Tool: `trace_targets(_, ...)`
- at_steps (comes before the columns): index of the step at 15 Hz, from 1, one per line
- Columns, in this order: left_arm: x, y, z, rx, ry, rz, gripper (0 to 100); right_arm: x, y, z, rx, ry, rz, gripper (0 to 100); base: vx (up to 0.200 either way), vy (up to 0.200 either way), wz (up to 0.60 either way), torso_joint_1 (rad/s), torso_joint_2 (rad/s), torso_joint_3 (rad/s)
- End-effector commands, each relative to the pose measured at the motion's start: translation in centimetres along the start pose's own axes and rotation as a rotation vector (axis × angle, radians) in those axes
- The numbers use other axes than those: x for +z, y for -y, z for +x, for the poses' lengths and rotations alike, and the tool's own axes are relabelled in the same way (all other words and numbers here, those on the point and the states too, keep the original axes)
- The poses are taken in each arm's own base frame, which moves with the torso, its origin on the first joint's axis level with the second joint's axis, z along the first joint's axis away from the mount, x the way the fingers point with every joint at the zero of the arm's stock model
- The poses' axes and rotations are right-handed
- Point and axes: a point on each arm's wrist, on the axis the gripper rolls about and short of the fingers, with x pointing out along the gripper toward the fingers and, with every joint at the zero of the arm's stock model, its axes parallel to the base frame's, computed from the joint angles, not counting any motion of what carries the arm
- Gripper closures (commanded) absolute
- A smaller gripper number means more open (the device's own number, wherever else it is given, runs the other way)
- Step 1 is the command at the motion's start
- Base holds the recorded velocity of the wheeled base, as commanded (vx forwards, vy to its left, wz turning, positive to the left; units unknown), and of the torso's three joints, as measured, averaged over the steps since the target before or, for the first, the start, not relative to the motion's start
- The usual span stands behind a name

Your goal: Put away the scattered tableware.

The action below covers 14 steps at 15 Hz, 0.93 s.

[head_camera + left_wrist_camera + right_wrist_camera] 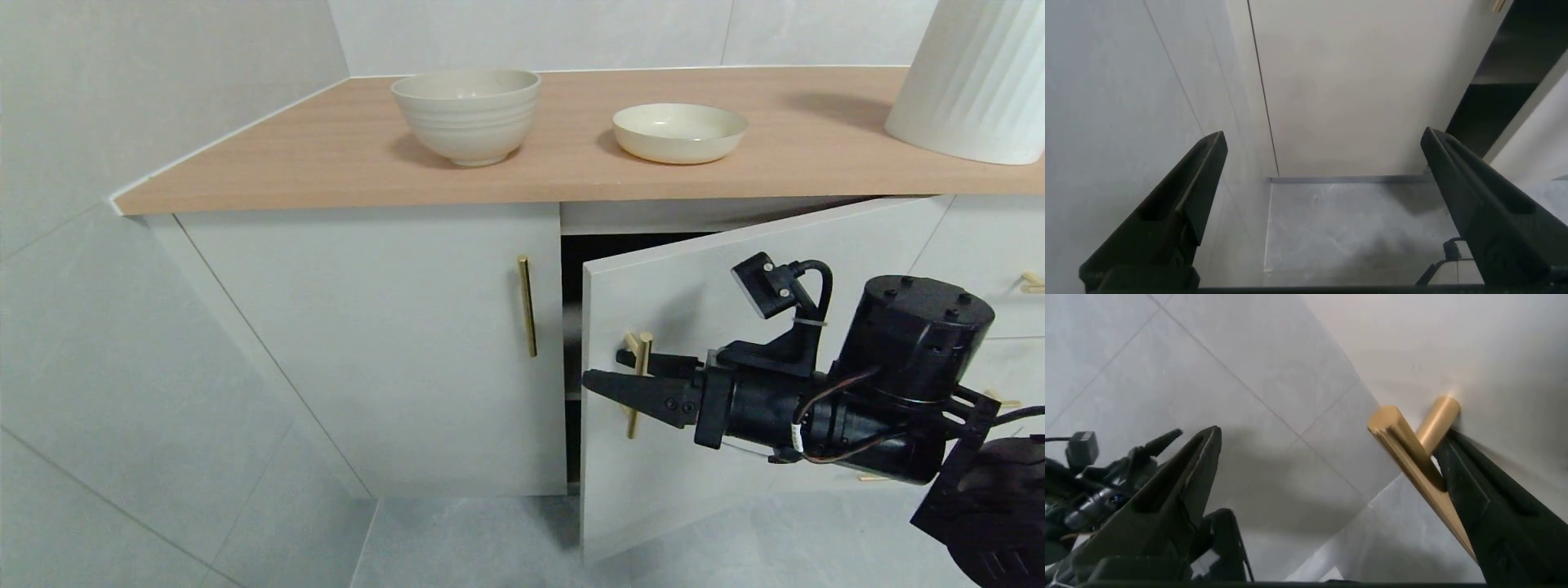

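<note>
Two cream pieces of tableware stand on the wooden counter (269,163): a deep ribbed bowl (466,114) to the left and a shallow bowl (679,131) to its right. Below them the right cabinet door (678,278) stands partly swung out, with a dark gap at its left edge. My right gripper (604,369) is open at that door's brass handle (645,343). One finger passes in front of the bar and one behind it. In the right wrist view the handle (1404,449) lies against one finger of the gripper (1331,441). My left gripper (1323,139) is open and holds nothing, low over the floor.
A tall white ribbed container (976,77) stands at the counter's back right. The left cabinet door (367,343) is closed, with its brass handle (527,306) near the gap. Tiled wall runs along the left. Grey floor (1355,237) lies in front of the cabinet.
</note>
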Motion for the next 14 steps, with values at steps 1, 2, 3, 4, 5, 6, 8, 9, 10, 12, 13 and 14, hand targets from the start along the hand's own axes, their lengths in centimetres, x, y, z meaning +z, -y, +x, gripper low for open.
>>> trace_targets(1, 0.0, 0.0, 0.0, 0.000, -0.001, 0.000, 0, -0.1, -0.9, -0.5, 0.017, -0.004, -0.003, 0, 0.000, 0.000, 0.00, 0.000, 0.00, 0.000)
trace_targets(2, 0.0, 0.0, 0.0, 0.000, -0.001, 0.001, 0, -0.2, -1.0, -0.5, 0.019, -0.007, -0.002, 0, 0.000, 0.000, 0.00, 0.000, 0.00, 0.000)
trace_targets(3, 0.0, 0.0, 0.0, -0.001, -0.003, 0.006, 0, -0.8, -1.2, -0.6, 0.021, -0.029, 0.007, 0, 0.000, 0.000, 0.00, 0.000, 0.00, 0.000)
trace_targets(4, 0.0, 0.0, 0.0, -0.001, -0.003, 0.003, 0, -1.3, -1.4, -0.8, 0.021, -0.042, 0.014, 0, 0.000, 0.000, 0.00, 0.000, 0.00, 0.000)
trace_targets(5, 0.0, 0.0, 0.0, -0.001, -0.003, 0.001, 0, -1.7, -1.5, -0.8, 0.028, -0.056, 0.019, 0, 0.000, 0.000, 0.00, 0.000, 0.00, 0.000)
trace_targets(6, 0.0, 0.0, 0.0, -0.001, -0.003, 0.001, 0, -2.0, -1.8, -0.7, 0.037, -0.068, 0.023, 0, 0.000, 0.000, 0.00, 0.000, 0.00, 0.000)
trace_targets(8, 0.1, 0.0, 0.0, 0.003, 0.008, 0.000, 0, -2.7, -2.1, -0.9, 0.041, -0.091, 0.033, 0, 0.000, 0.000, 0.00, 0.000, 0.00, 0.000)
trace_targets(9, 2.0, 0.0, -0.6, -0.020, 0.071, -0.007, 0, -3.3, -2.2, -1.5, 0.035, -0.113, 0.045, 0, 0.000, 0.000, 0.00, 0.000, 0.00, 0.000)
trace_targets(10, 2.9, 0.1, -0.9, -0.040, 0.087, -0.012, 0, -3.4, -2.2, -1.6, 0.033, -0.116, 0.047, 0, 0.000, 0.000, 0.00, 0.000, 0.00, 0.000)
trace_targets(12, 8.3, 0.4, -1.9, -0.200, 0.044, -0.095, 0, -3.8, -2.3, -2.1, 0.029, -0.127, 0.053, 0, 0.000, 0.000, 0.00, 0.000, 0.00, 0.000)
trace_targets(13, 10.1, 0.5, -1.6, -0.253, 0.008, -0.138, 0, -4.0, -2.4, -2.3, 0.026, -0.134, 0.057, 0, 0.000, 0.000, 0.00, 0.000, 0.00, 0.000)
trace_targets(14, 11.7, 0.6, -1.1, -0.296, -0.016, -0.161, 0, -4.2, -2.4, -2.6, 0.025, -0.139, 0.060, 0, 0.000, 0.000, 0.00, 0.000, 0.00, 0.000)
